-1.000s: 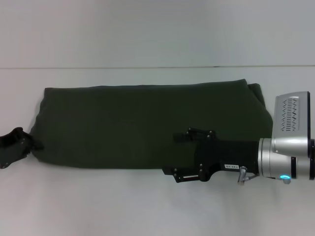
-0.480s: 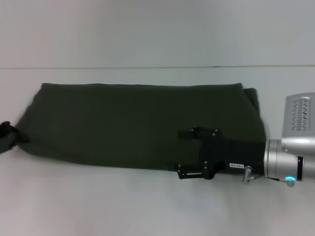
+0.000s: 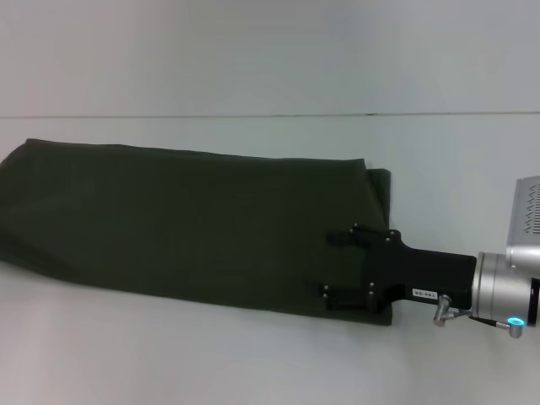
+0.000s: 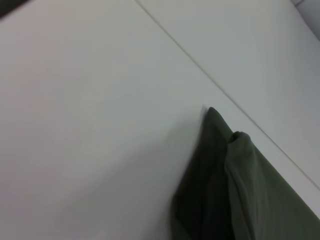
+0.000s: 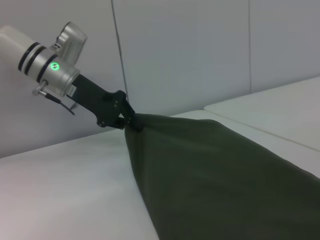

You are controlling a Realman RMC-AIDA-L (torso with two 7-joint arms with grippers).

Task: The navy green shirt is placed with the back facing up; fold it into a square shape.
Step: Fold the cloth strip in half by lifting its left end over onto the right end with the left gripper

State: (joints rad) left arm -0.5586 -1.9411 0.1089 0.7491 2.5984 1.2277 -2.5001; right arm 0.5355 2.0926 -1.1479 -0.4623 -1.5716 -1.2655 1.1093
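The navy green shirt lies as a long folded band across the white table, plain side up, slanting from the far left edge of the head view to the right. My right gripper rests over the shirt's right end, its two black fingers apart. My left gripper is out of the head view. It shows in the right wrist view, shut on the shirt's far corner, with the cloth stretched from it. The left wrist view holds only a bunched corner of the shirt.
The white table has a seam line running across behind the shirt. Bare table surface lies in front of and behind the cloth. A pale wall stands behind the left arm.
The shirt has slid to the left and now slants, its right edge moving left under the right gripper. The left gripper has left the head view. The right arm drew back to the right.
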